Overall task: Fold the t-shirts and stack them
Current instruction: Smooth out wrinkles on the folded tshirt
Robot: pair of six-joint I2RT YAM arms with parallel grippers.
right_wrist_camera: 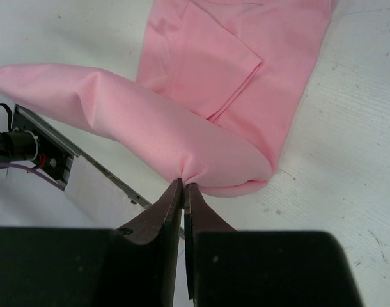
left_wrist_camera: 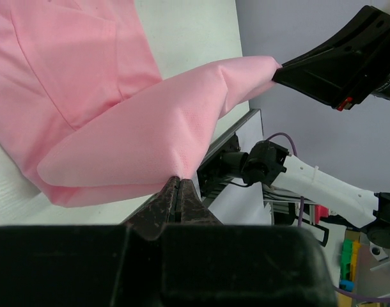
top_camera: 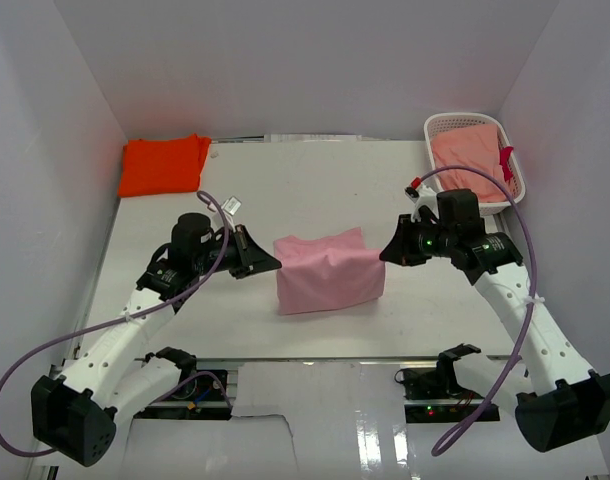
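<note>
Pale pink, soft and matte, with a fine weave showing up close. Light pink t-shirt [top_camera: 328, 272], doubled over into a rough rectangle, well to the left of the white lattice basket [top_camera: 463, 120] and nearer the arm bases than it. Lower layer flat on the white table [top_camera: 315, 180], with a sleeve seam showing there in the right wrist view. Top layer lifted into a rounded ridge stretched between two held corners, dipping a little at the middle. Pinched at the end away from the basket by the left gripper [top_camera: 275, 264], fingers pressed together on a corner of cloth. Pinched at the end toward the basket by the right gripper [top_camera: 385, 255], likewise clamped tight on a gathered corner. Bright orange t-shirt [top_camera: 163, 165], folded flat, far across from the basket along the back edge. Inside the basket, more pink cloth [top_camera: 470, 155].
</note>
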